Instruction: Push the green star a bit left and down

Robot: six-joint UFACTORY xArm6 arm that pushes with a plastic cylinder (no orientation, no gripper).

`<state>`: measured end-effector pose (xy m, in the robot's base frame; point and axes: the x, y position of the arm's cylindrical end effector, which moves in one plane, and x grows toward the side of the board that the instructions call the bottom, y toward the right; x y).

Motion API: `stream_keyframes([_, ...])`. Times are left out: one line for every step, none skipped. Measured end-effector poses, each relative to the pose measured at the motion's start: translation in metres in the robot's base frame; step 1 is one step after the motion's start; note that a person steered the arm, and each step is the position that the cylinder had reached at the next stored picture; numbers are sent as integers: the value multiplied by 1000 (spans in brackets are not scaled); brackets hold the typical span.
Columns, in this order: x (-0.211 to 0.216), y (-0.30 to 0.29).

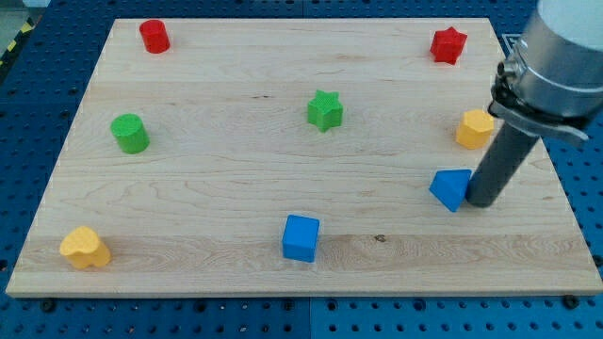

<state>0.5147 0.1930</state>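
The green star [325,110] sits on the wooden board [217,188] a little above and right of its middle. My tip [480,202] is far to the star's right and lower down, touching or almost touching the right side of a blue block [451,188]. The dark rod rises from the tip toward the view's upper right into the grey arm housing. Nothing lies between the star and the board's middle.
A red cylinder [154,36] is at the top left, a red star [449,44] at the top right. A yellow block [475,128] lies right of centre, a green cylinder [130,133] at the left, a yellow block [85,247] at the bottom left, a blue cube [301,237] at bottom centre.
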Motion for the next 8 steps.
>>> stream_keyframes([-34,-4])
stream_keyframes([-53,-5])
stream_keyframes([-57,-7])
stream_keyframes([-79,-20])
stream_keyframes([-106,-30])
stream_keyframes([-129,-52])
stream_keyframes([-137,-89])
stream_keyframes([-138,-127])
